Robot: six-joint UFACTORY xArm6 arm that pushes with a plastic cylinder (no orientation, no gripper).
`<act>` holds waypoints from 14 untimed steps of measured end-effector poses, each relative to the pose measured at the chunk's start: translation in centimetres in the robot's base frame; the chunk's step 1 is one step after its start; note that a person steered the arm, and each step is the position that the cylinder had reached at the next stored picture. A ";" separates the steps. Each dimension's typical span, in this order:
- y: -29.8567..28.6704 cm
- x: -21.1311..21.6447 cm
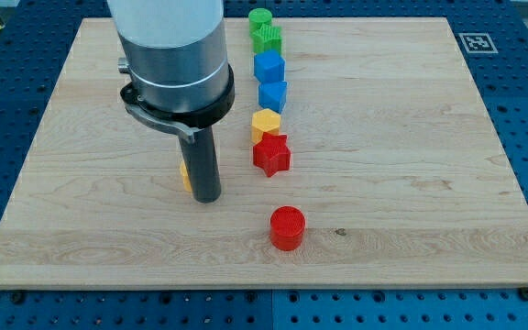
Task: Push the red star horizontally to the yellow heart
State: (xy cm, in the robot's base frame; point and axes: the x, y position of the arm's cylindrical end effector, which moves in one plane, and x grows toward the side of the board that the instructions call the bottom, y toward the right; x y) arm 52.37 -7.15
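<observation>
Red star (270,154) touching yellow block (265,122), my tip (208,197) left of it, hiding yellow heart (185,175)

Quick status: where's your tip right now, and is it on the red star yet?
My tip: holding nothing, down on the board, left of the red star with a gap, not touching it. A yellow block, mostly hidden, sits right behind the rod.

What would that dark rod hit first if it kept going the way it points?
It points straight down, so my tip would meet only the board, which it seems to touch. A yellow block peeks out on the view's left of it; the red star sits apart on the right.
</observation>
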 end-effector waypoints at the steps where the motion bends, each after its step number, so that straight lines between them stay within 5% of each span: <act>1: 2.7 0.0; 2: 6.3 -0.1; 10: 2.3 -5.1; 12: 10.5 -6.2; 14: 10.1 -8.9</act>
State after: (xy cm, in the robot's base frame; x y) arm 43.51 2.91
